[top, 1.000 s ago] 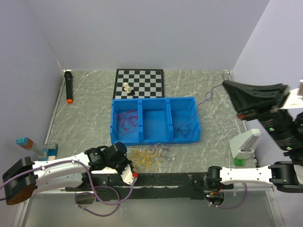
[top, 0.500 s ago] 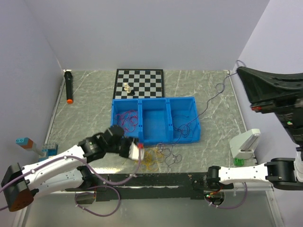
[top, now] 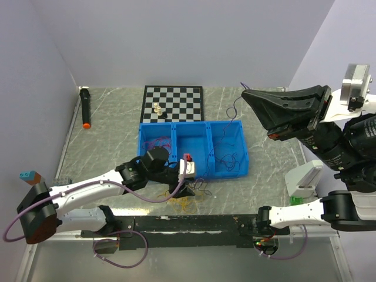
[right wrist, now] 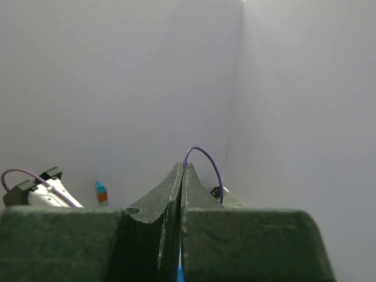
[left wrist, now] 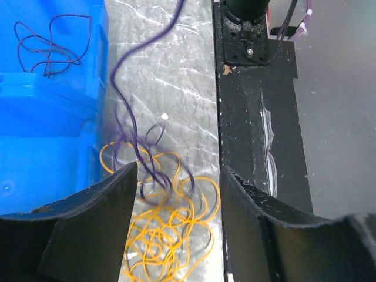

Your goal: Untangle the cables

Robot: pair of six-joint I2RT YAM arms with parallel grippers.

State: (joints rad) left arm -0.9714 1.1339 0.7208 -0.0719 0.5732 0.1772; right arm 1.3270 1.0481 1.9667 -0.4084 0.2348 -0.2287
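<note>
Looked like the pulling-apart step. The purple wire [right wrist: 207,163] was being drawn out of the yellow wire [left wrist: 170,232].

The right gripper [right wrist: 182,171] was raised high over the right side of the counter [top: 106,138], jaws clenched on a loop of the purple wire. The wire was run down from there toward the blue bin [top: 226,124] and the knot.

The knot was laid on the counter just in front of the bin's front wall, with purple loops threaded through the yellow ones. The left gripper [left wrist: 176,174] was hung right over it, jaws released and spread either side of the bunch, nothing pinched.

A red wire [top: 157,147] was parked in the bin's left compartment.

Next move, probably: the yellow bunch would need to be pinched low down, so the purple strand could be slid free rather than the whole lot being dragged along. It's hair-thin stuff, so it could easily be missed.
</note>
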